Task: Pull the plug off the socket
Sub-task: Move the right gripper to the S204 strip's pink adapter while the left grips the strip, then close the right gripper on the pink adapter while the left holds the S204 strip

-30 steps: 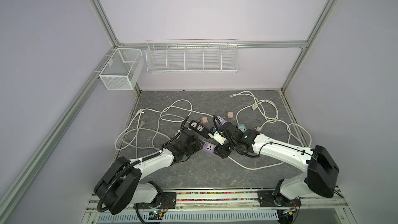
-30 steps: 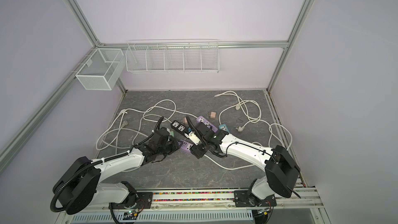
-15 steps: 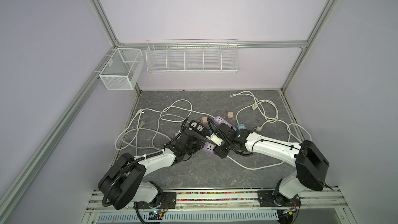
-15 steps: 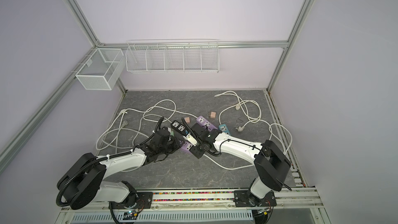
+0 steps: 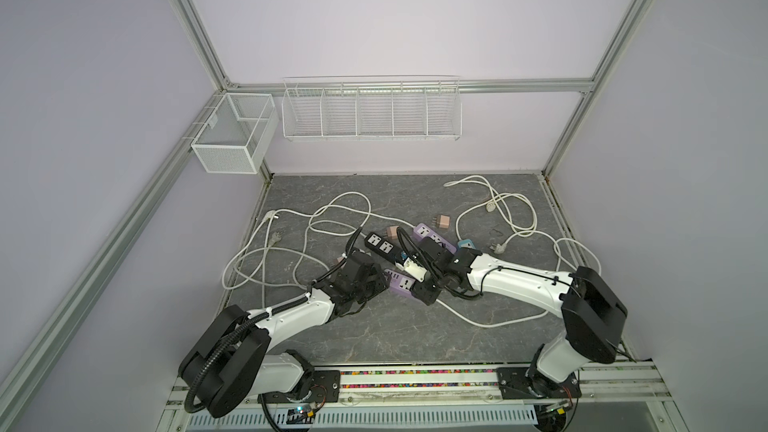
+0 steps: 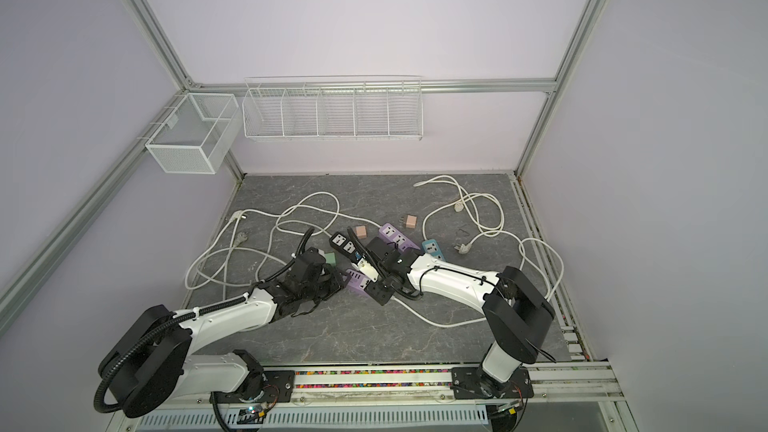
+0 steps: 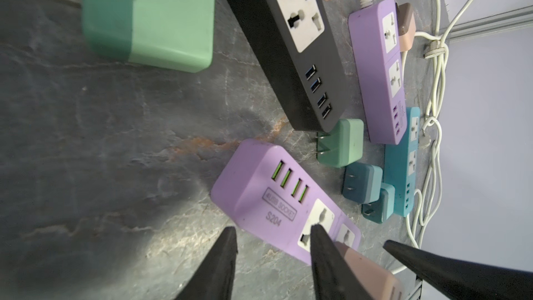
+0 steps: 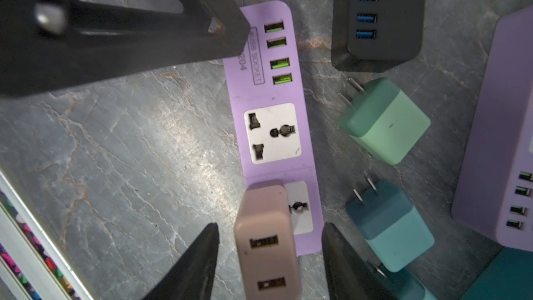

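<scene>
**Clearance.** On the label side of the purple power strip [image 8: 268, 88], the grey, veined, stone-look surface [image 8: 129, 145] lies open as far as the aluminium front rail [image 8: 34, 235]. The opposite side is crowded. A mint-green adapter [image 8: 386, 122] and a teal adapter [image 8: 395, 226] lie loose just beside the strip, prongs exposed. A black power strip [image 8: 377, 15] sits off its USB-end corner, and a second purple strip [image 8: 496, 139] lies beyond the adapters. White cables [image 5: 332, 222] loop across the surface farther back.

**Task item.** The pink plug [image 8: 266, 235] is a smooth, rounded block with two USB ports on top. It is seated in the socket at the end of the purple power strip away from its USB ports. That strip is flat matte plastic with rounded corners, four green USB ports and white socket plates.

**Right pincer [image 8: 269, 225].** It is spread, with one black wedge finger on each side of the plug and a gap showing on both sides.

**Left pincer [image 7: 273, 226].** It is spread at the strip's USB end. One of its fingers [image 8: 173, 44] overlaps the label edge. Whether it presses the strip cannot be told.

**Arms.** In both top views the two white arms reach low from the front rail and meet at the strip.
</scene>
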Action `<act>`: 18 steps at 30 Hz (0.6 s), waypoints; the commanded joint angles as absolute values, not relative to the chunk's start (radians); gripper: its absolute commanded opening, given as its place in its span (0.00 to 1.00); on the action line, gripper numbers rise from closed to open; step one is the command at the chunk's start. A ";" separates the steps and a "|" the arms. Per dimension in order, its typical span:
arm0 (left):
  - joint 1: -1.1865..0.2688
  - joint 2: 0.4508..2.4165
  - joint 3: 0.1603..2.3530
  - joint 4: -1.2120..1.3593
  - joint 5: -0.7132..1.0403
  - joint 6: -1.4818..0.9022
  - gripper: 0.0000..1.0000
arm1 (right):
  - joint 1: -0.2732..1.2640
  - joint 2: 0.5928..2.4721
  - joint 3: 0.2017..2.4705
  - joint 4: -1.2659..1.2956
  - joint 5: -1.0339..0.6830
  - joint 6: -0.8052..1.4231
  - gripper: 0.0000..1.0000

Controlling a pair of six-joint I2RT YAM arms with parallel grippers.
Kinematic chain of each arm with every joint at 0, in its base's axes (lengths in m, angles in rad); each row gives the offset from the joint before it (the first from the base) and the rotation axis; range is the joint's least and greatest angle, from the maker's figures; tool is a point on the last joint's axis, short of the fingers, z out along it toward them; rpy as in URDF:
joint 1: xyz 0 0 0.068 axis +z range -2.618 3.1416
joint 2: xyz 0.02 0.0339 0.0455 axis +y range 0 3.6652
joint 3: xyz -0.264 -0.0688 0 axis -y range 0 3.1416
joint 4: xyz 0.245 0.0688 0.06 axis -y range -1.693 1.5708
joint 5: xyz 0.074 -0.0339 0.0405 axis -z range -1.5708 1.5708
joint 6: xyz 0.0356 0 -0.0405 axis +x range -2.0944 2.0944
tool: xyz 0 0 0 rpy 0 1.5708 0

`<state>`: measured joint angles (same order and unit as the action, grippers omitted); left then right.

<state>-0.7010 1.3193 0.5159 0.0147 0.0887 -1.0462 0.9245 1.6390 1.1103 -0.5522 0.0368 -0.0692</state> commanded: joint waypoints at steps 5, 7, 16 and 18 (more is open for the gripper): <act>-0.706 1.388 0.520 0.027 0.107 -1.046 0.43 | 0.928 1.661 1.130 -0.572 0.051 -0.105 0.57; -0.706 1.391 0.519 0.028 0.107 -1.047 0.43 | 0.928 1.666 1.135 -0.578 0.043 -0.106 0.57; -0.706 1.424 0.510 -0.007 0.084 -1.051 0.43 | 0.929 1.692 1.138 -0.575 0.043 -0.128 0.50; -0.706 1.430 0.508 -0.016 0.075 -1.048 0.42 | 0.928 1.696 1.135 -0.573 0.055 -0.135 0.49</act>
<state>-0.7010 1.4014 0.5159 0.0296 0.1024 -1.0458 0.9245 1.6875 1.1221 -0.5621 0.0406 -0.0998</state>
